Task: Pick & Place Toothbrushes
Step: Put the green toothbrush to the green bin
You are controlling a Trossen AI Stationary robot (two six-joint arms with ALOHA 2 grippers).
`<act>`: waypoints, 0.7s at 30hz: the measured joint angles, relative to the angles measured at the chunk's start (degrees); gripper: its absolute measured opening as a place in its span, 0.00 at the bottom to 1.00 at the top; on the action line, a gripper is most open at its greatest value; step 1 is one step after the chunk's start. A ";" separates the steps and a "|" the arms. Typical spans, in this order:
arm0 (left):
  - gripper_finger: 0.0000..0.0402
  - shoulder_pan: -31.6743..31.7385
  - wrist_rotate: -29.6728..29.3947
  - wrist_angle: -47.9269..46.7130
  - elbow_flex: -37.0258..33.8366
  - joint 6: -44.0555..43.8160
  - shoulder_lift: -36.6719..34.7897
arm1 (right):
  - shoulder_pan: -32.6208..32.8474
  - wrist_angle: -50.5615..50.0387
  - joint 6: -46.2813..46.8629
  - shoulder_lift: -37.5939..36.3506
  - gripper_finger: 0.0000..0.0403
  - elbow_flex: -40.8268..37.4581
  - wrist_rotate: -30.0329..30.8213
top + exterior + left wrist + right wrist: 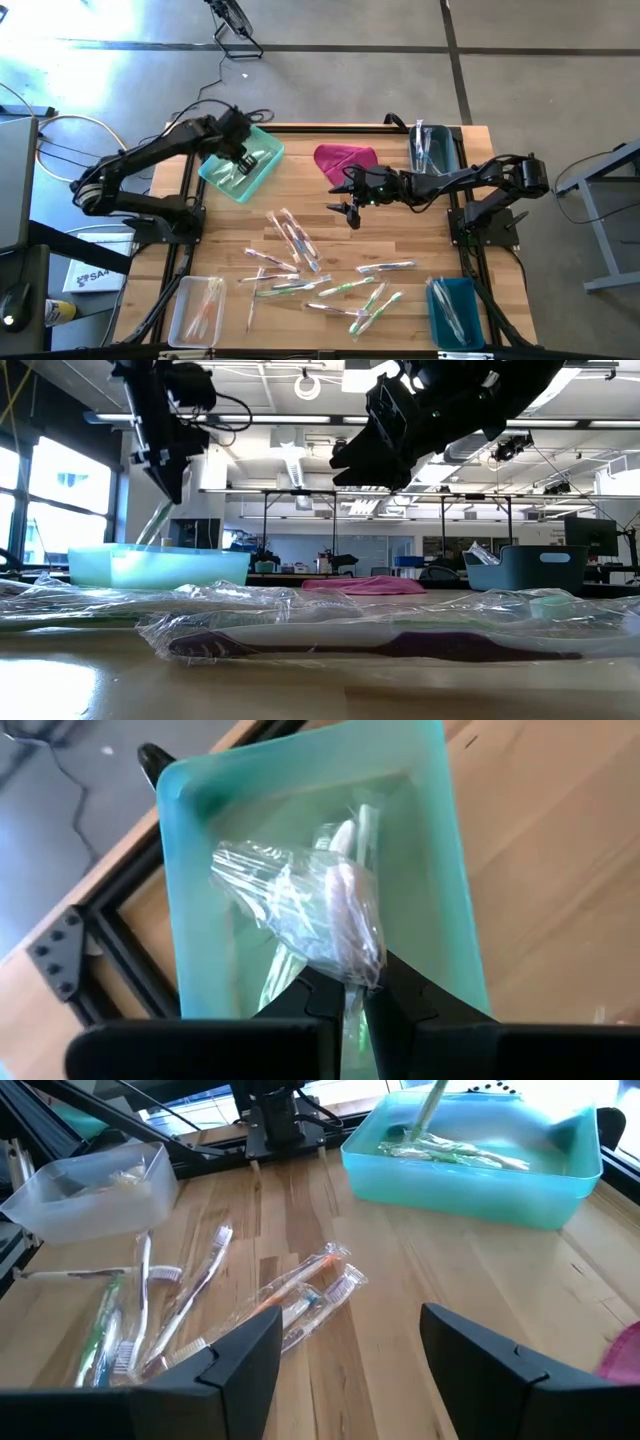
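Left wrist view, left end effector [345, 995] pinching wrapped toothbrush [335, 920], prob. over teal bin [455, 870]

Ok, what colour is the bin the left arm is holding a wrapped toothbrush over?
Light teal bin, translucent; clearest in the left wrist view.

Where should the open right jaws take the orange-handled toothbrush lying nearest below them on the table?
Probably mid-handle, from straight above. The orange-handled toothbrush lies flat on the table in its clear wrapper, angled, with other brushes close beside it. The right gripper would likely need its open jaws turned across the handle, away from the bristle end.
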 joint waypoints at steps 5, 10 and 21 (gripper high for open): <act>0.05 7.34 4.75 -1.36 2.20 3.93 4.60 | 0.00 0.00 0.02 0.00 0.57 0.00 0.00; 0.05 12.07 9.99 -6.90 9.46 7.18 11.66 | 0.00 0.00 0.03 0.01 0.57 0.00 0.00; 0.05 14.59 11.27 -23.23 27.20 9.67 29.38 | 0.00 0.17 0.03 1.66 0.57 0.00 2.40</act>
